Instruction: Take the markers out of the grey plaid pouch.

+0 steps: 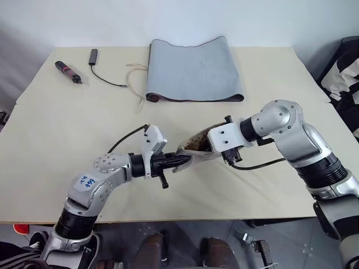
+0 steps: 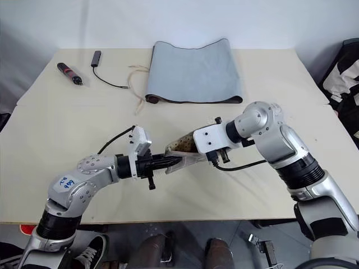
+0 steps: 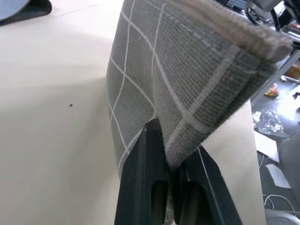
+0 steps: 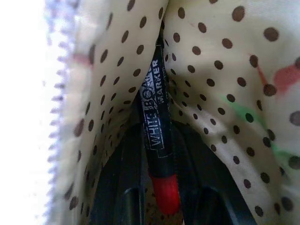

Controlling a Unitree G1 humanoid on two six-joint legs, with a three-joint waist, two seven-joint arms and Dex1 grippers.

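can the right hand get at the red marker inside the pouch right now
Probably yes. The right hand is already inside the grey plaid pouch, its fingers either side of the red marker, while the left hand pinches the pouch's fabric.

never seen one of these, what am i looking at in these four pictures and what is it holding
A two-armed humanoid robot at a beige table. The two wide pictures come from its head; the close-ups come from cameras on each wrist. The left gripper is shut on a corner of the small grey plaid fabric pouch, lifted off the table. The right gripper reaches inside, its fingers around a slim red whiteboard marker against the dotted lining. Farther back lie a rolled plain grey mat, a dark pen-like tool with a red band and a black cable.
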